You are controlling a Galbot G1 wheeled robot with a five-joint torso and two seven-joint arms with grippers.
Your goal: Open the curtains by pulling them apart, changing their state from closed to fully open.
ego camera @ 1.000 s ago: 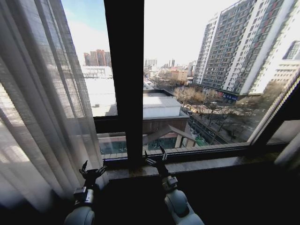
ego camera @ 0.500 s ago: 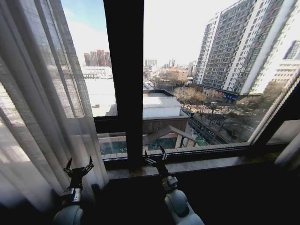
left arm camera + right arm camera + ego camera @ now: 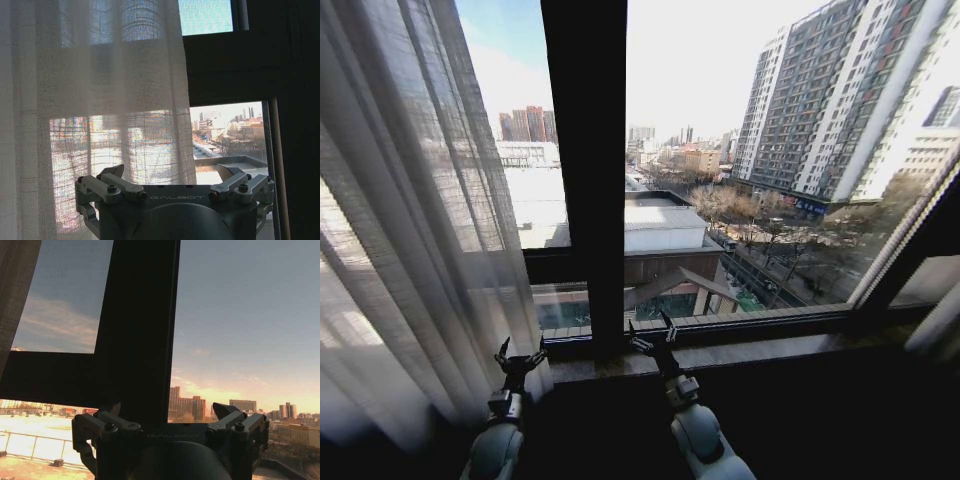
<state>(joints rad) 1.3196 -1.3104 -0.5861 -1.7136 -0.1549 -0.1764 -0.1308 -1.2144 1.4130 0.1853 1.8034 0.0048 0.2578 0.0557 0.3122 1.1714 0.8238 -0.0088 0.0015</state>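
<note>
The sheer white pleated curtain (image 3: 410,230) hangs gathered over the left part of the window, its inner edge near the dark central mullion (image 3: 585,170). My left gripper (image 3: 520,355) stands open, fingers up, right at the curtain's lower inner edge with nothing between its fingers. In the left wrist view the curtain (image 3: 100,100) is just beyond the open left gripper (image 3: 172,172). My right gripper (image 3: 653,335) is open in front of the mullion base by the sill. The right wrist view has the open right gripper (image 3: 167,410) facing the mullion (image 3: 140,340).
A stone window sill (image 3: 750,350) runs along the bottom of the glass, with a dark wall below it. A pale strip of fabric (image 3: 935,325) shows at the far right edge of the window. City buildings lie beyond the glass.
The left gripper swung left into the curtain half a second ago and is now back to the right at the curtain's edge. The right arm has stayed still.
</note>
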